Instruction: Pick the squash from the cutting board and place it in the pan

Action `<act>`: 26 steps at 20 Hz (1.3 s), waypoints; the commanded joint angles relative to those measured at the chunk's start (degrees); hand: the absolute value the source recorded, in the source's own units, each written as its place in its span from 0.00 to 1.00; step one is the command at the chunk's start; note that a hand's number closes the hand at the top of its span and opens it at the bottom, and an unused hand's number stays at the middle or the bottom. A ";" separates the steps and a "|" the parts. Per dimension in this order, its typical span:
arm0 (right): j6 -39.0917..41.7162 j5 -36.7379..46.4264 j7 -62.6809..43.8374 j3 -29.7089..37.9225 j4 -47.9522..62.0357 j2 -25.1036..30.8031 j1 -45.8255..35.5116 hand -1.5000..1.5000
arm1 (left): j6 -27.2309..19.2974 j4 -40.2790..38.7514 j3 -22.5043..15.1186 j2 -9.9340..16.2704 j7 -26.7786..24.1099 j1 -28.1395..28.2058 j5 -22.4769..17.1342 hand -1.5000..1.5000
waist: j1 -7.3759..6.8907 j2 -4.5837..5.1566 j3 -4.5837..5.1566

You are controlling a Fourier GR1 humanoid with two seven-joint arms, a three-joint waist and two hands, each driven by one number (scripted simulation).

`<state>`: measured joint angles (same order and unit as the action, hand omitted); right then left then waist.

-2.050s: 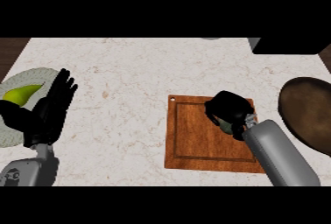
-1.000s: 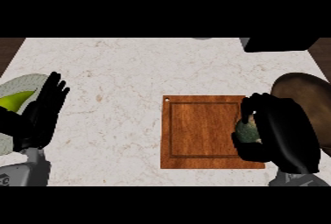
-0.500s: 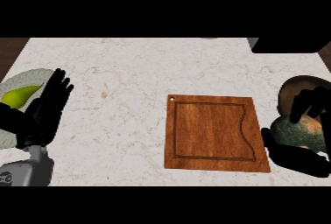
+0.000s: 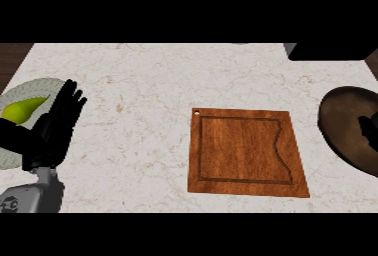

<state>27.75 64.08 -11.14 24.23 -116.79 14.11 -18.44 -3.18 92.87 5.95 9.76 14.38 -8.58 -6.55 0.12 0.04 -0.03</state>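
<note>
- Left hand point(image 4: 53, 131), black: fingers straight, held close together and pointing up, holding nothing; it rests at the counter's left edge, over the right rim of the plate, on a grey forearm point(image 4: 29, 198) rising from the lower left corner.
- Right hand point(image 4: 367, 127), black: only a small dark part shows at the right edge, over the pan; whether its fingers are apart or closed cannot be told.
- Squash: not visible anywhere; the board's top is bare, and whether the squash lies in the pan under the hand cannot be told.
- Rectangular brown wooden cutting board point(image 4: 246, 151): flat on the counter, right of centre, near the front edge, with a small hole at its upper left corner.
- Round dark brown pan point(image 4: 345, 125): at the counter's right edge, cut off by the view, just beside the board.
- Pale round plate point(image 4: 29, 90): at the left edge, carrying a yellow-green pear-shaped fruit point(image 4: 22, 108).
- White marbled stone counter point(image 4: 140, 90): carries all of the above.
- Black box-shaped object point(image 4: 328, 51): at the far right corner.
</note>
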 commanded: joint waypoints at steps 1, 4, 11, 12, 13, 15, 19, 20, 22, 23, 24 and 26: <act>-3.72 -5.84 5.41 8.66 7.19 5.60 -0.50 1.00 | -0.26 1.67 0.01 -0.12 2.93 -0.67 -0.54 0.50 | -0.08 -0.05 0.00; -13.14 -6.84 14.70 11.86 19.24 7.05 3.15 1.00 | 1.60 -0.90 1.25 1.17 0.36 -1.44 -1.18 0.50 | -0.24 0.14 -0.05; -21.33 -8.81 24.26 9.78 43.57 11.36 -5.02 1.00 | 0.49 -2.53 0.13 -0.84 -1.78 -1.29 0.52 0.50 | -0.83 0.26 -0.02; -22.58 -9.51 28.75 11.34 48.15 13.97 -3.90 1.00 | 0.08 -2.52 0.00 -0.51 -0.64 -2.43 1.01 0.50 | -0.77 0.31 -0.05; -26.01 -7.70 28.94 8.77 48.80 11.19 -3.28 1.00 | -0.13 -3.24 0.77 0.01 -0.30 -4.16 0.91 0.50 | -0.64 0.24 -0.03; -26.92 -8.21 29.85 9.30 55.57 15.44 -6.90 1.00 | 0.72 0.22 -0.87 -0.95 -0.17 1.03 1.15 0.50 | -0.82 0.11 -0.01; -32.50 -2.86 29.55 6.79 66.49 15.97 -9.00 1.00 | -0.82 -2.72 -1.91 -2.41 -0.69 -2.36 2.56 0.50 | -0.89 0.27 -0.02; -34.16 -3.78 27.54 8.39 70.74 13.78 -10.27 1.00 | -0.01 0.35 -0.75 -0.86 1.50 -1.75 1.17 0.50 | -1.54 0.37 -0.07; -32.61 -5.81 22.41 11.45 72.23 12.98 -10.48 0.00 | 1.27 -1.76 0.66 -0.01 -0.76 -1.33 0.29 0.50 | -1.46 0.43 -0.05; -30.96 -6.44 24.83 12.15 76.01 16.38 -10.56 0.00 | 1.06 -0.38 0.00 -0.09 0.83 -1.55 0.51 0.50 | -1.39 0.39 -0.08; -30.07 -6.61 23.72 11.65 78.77 16.39 -13.61 0.00 | -0.69 -2.61 -1.91 -2.75 -1.33 -2.19 2.39 0.50 | -1.35 0.47 -0.06; -30.11 -7.83 28.36 11.23 83.58 18.28 -14.22 0.00 | -0.67 -3.18 -0.20 -2.05 -1.53 -3.29 1.51 0.50 | -1.03 0.33 -0.04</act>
<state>-3.24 57.44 15.47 35.25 -41.79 29.99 -29.83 -3.08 91.09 5.34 8.34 14.09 -10.76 -5.37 -1.12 0.43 -0.11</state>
